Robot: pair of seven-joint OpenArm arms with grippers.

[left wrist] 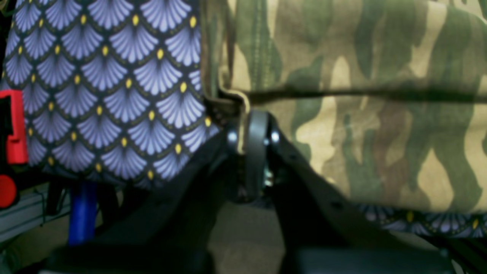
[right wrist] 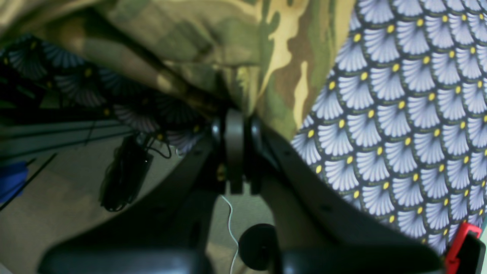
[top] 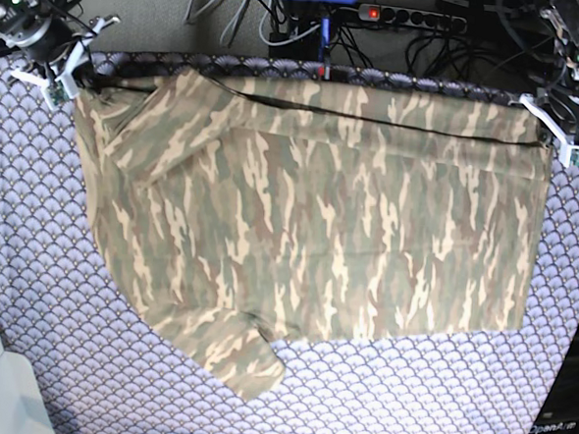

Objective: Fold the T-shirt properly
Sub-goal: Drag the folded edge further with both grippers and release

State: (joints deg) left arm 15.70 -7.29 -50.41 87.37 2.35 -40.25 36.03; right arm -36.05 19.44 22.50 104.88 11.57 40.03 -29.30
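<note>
Across the middle of the table the T-shirt (top: 309, 218) lies spread out, its camouflage cloth reaching almost from one far corner to the other, with one short sleeve poking out toward the near edge and the far edge folded over in a narrow band. At the far corner on the base view's right, the left gripper (left wrist: 255, 114) has its jaws pressed together on the shirt's hem, a small lip of cloth pinched between them. At the opposite far corner the right gripper (right wrist: 235, 114) is likewise clamped tight, with a bunched fold of the shirt caught in its jaws and lifted a little off the surface. Under it all is the tablecloth (top: 435, 403), lavender-grey with fan scales and yellow dots. Beyond the table's far edge sit a power strip (top: 410, 18) and tangled cables (top: 282, 25).
</note>
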